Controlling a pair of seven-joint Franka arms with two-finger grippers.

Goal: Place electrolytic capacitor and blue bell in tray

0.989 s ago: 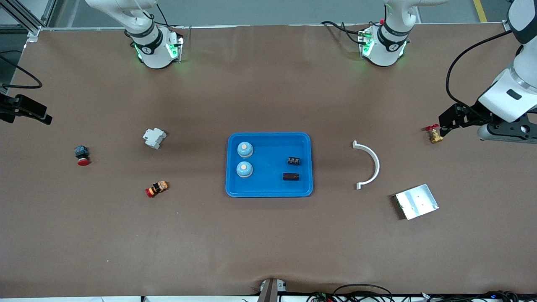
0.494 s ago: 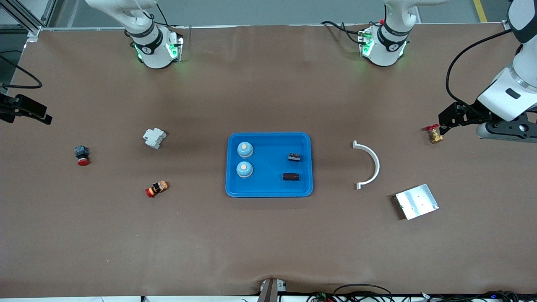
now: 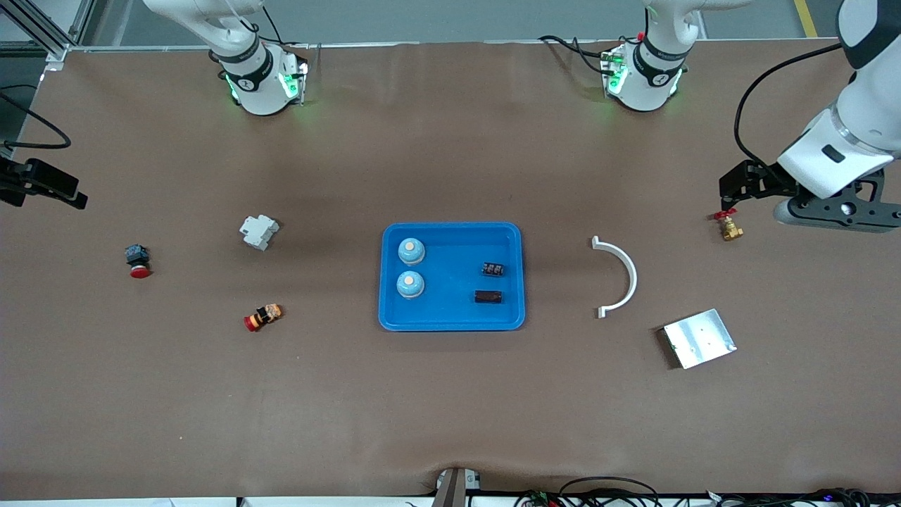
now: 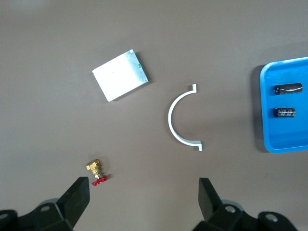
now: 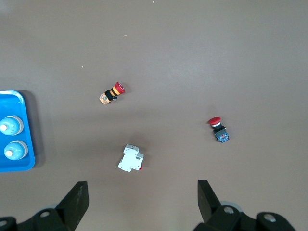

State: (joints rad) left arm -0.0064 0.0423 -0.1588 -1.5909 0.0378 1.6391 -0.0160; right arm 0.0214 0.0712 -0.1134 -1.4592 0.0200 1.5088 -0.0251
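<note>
Blue tray [image 3: 450, 321]: middle of the front frame, flat on the brown desk [image 3: 450, 408].
Bells [image 3: 411, 250]: two pale blue, upright in the tray, at its end toward the right arm; second one [image 3: 410, 284] lower in frame, close by, not touching.
Capacitors [image 3: 493, 269]: two dark, lying in the tray at its end toward the left arm; second one [image 3: 488, 296] lower in frame, apart from the first.
Left tool [image 4: 142, 202]: fingers spread wide, gripping nothing; hangs over bare desk at the left arm's end, near the valve.
Right tool [image 5: 139, 202]: fingers spread wide, gripping nothing; over bare desk at the right arm's end; breaker and red button show below it in the right wrist view.
Valve [image 3: 728, 227]: brass, red handle, mid-height at the left arm's end.
Arc [image 3: 623, 278]: white half ring, between tray and valve.
Plate [image 3: 699, 338]: silver square, lower in frame than the arc.
Breaker [image 3: 258, 232]: white, between tray and red button.
Red button [image 3: 138, 262]: black base, near the right arm's end.
Yellow button [image 3: 262, 317]: red cap, on its side, lower in frame than the breaker.
</note>
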